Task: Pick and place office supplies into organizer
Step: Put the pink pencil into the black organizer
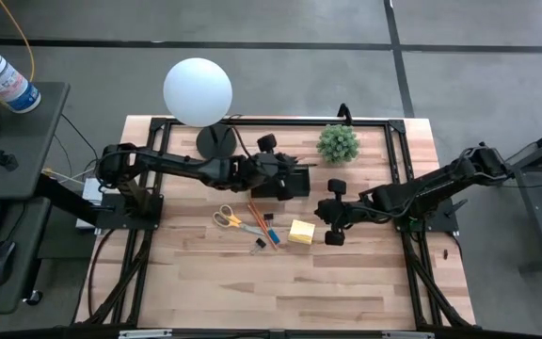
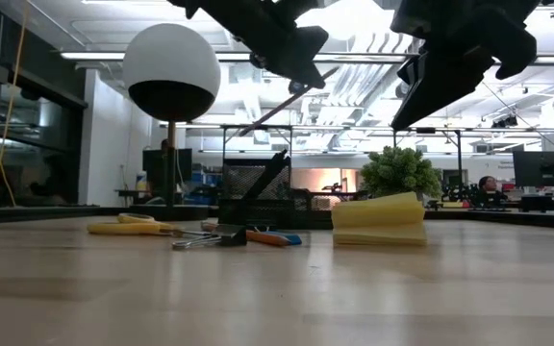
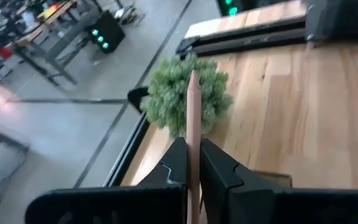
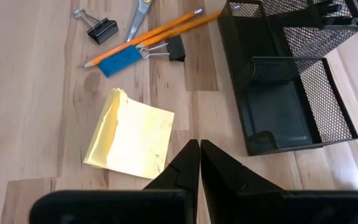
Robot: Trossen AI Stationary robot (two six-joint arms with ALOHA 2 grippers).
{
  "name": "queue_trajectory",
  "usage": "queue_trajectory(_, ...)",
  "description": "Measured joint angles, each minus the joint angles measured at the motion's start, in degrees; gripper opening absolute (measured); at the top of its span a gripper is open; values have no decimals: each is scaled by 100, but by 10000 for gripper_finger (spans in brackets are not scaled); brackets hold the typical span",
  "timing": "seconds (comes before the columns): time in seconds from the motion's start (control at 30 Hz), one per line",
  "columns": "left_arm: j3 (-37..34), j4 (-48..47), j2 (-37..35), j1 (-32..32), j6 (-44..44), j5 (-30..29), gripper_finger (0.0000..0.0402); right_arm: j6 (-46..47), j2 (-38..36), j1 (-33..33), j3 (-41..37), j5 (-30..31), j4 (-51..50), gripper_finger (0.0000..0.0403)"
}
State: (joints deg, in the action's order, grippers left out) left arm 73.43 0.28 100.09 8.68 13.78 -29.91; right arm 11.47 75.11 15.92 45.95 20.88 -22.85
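My left gripper (image 3: 193, 146) is shut on a pencil (image 3: 193, 106) above the black mesh organizer (image 1: 285, 185), level with the green plant (image 3: 185, 99). In the low view the pencil (image 2: 287, 104) slants in the air over the organizer (image 2: 258, 197). My right gripper (image 4: 199, 146) is shut and hangs over bare wood, between the yellow sticky pad (image 4: 132, 134) and the organizer (image 4: 291, 93). Flat on the table lie two orange pencils (image 4: 160, 30), a blue eraser (image 4: 120, 60), two black clips (image 4: 101, 29), and yellow-handled scissors (image 1: 226, 218). My left gripper pinches the pencil's shaft (image 3: 194, 134) between its two fingers. The pencil runs along the fingers, and its free end sticks out past the tips toward the plant. It is lifted clear of the table and the organizer, and it is tilted in the low view.
A white globe lamp (image 1: 198, 91) on a black base stands at the far left of the organizer. The plant (image 1: 338, 143) stands at the far right. Open wood lies across the near half of the table (image 1: 280, 282).
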Motion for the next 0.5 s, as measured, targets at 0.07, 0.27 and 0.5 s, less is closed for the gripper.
queue_trajectory(0.07,0,130,0,117,9,331,2,32,0,0,0,17,1,12)
queue_trajectory(0.27,-2,397,0,459,49,744,2,54,0,0,0,20,2,12)
queue_trajectory(0.5,-2,496,8,723,99,1599,1,54,0,0,0,20,7,12)
